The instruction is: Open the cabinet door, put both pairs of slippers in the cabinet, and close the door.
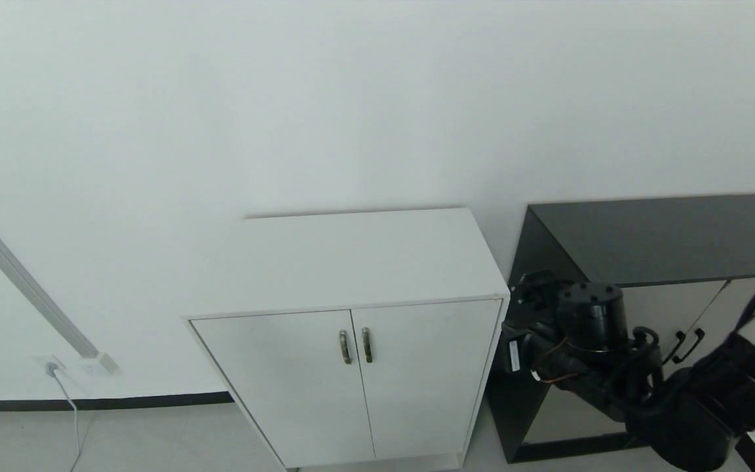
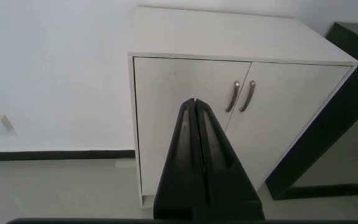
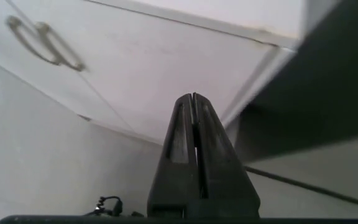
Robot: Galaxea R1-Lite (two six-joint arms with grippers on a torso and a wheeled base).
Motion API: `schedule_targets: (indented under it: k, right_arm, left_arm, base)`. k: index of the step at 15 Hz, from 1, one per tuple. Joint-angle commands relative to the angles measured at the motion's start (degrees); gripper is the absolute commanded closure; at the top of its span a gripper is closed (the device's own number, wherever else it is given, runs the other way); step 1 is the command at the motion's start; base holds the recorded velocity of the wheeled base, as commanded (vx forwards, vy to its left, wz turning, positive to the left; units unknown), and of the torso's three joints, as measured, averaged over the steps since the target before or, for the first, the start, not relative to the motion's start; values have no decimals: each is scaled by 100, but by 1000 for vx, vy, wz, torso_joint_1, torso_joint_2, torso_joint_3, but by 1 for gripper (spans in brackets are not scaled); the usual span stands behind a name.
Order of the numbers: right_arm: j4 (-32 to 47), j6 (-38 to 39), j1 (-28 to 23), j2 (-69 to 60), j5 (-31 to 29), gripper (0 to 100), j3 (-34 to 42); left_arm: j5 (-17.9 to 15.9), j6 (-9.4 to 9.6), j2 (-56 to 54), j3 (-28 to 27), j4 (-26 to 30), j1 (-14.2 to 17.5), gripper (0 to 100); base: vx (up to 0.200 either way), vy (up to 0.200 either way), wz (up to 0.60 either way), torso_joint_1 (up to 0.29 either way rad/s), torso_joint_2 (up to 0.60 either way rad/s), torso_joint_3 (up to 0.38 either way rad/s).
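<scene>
I see the white cabinet (image 1: 351,262) in the lower middle of the head view, backed against the wall (image 1: 351,98). Its left door (image 1: 286,387) and right door (image 1: 423,373) are both closed. The two metal handles (image 1: 356,345) stand upright side by side at the centre seam, near the top of the doors.

A black cabinet (image 1: 666,236) fills the right side of the frame, just beside the white one. My right arm (image 1: 590,328) sits at the lower right in front of the black cabinet, close to the white cabinet's right side panel.

From the left wrist, the left gripper (image 2: 195,102) has its fingers pressed flat together with nothing between them. It is in front of the white cabinet (image 2: 241,37), apart from it and lined up with the left door, beside the handles (image 2: 241,95).

From the right wrist, the right gripper (image 3: 192,96) is likewise squeezed to a thin line and holds nothing. It is in the air off the white cabinet's front right edge, with the black cabinet (image 3: 328,93) alongside.

At the lower left of the head view a wall socket (image 1: 50,364) has a cable (image 1: 75,419) hanging to the floor (image 1: 122,439). A grey conduit strip (image 1: 17,275) runs diagonally above it and a black skirting (image 1: 89,401) lines the wall's foot.
</scene>
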Motion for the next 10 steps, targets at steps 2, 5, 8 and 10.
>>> schedule_targets:
  k: [2, 5, 8, 10]
  right_arm:
    - [6, 2, -519, -1231, -432, 100, 968]
    - [33, -7, -853, -1917, -845, 100, 1539]
    - [50, -42, -1239, -2638, -1039, 100, 2119]
    - [50, -69, -1485, -3130, -1074, 100, 2488]
  left_arm:
    - [2, -2, 5, 1, -1, 1, 100]
    - [2, -10, 5, 1, -1, 1, 100]
    - [11, -10, 5, 1, -1, 1, 100]
    - [11, -10, 5, 1, -1, 1, 100]
  base:
    - [0, 0, 0, 0, 0, 0]
    - [0, 0, 0, 0, 0, 0]
    - [0, 0, 0, 0, 0, 0]
    - [0, 0, 0, 0, 0, 0]
